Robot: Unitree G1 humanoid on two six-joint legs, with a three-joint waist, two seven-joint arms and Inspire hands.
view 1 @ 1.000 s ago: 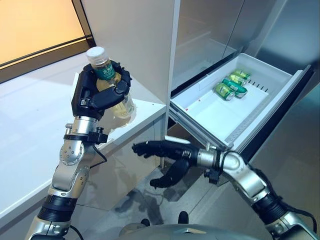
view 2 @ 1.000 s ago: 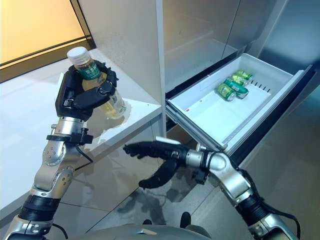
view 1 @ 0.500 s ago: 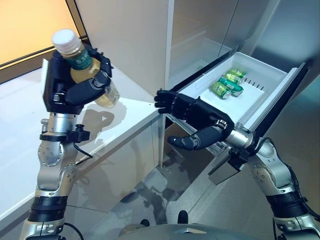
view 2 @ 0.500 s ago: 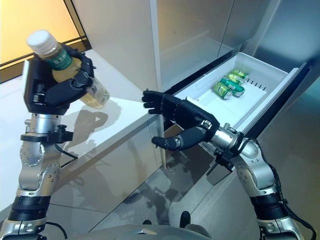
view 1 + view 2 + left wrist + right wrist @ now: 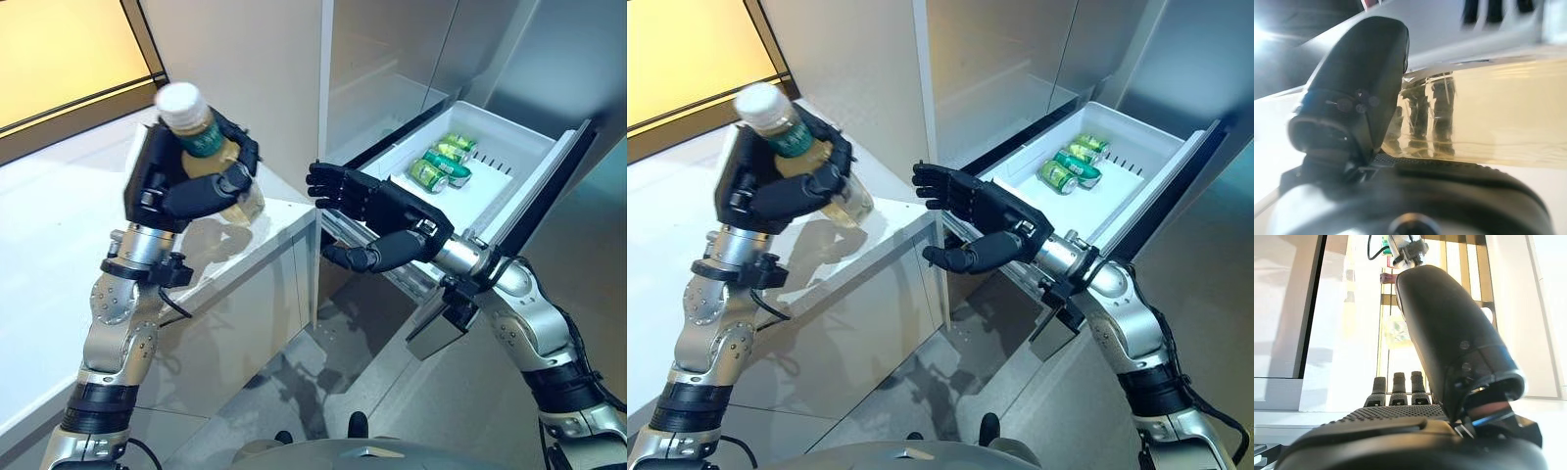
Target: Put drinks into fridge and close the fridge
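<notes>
My left hand is shut on a clear bottle of pale yellow drink with a white cap and green label, held tilted above the white counter's corner. In the left wrist view the bottle lies across the palm under the thumb. My right hand is open, palm toward the bottle, a short way to its right, in front of the pulled-out white fridge drawer. Several green cans lie at the drawer's far end.
The white counter runs along the left under an orange-lit window. A tall white cabinet panel stands behind the bottle. The grey fridge front rises above the drawer. Glossy floor lies below.
My left hand has raised the bottle slightly. The right hand has moved higher near the drawer, fingers spread.
</notes>
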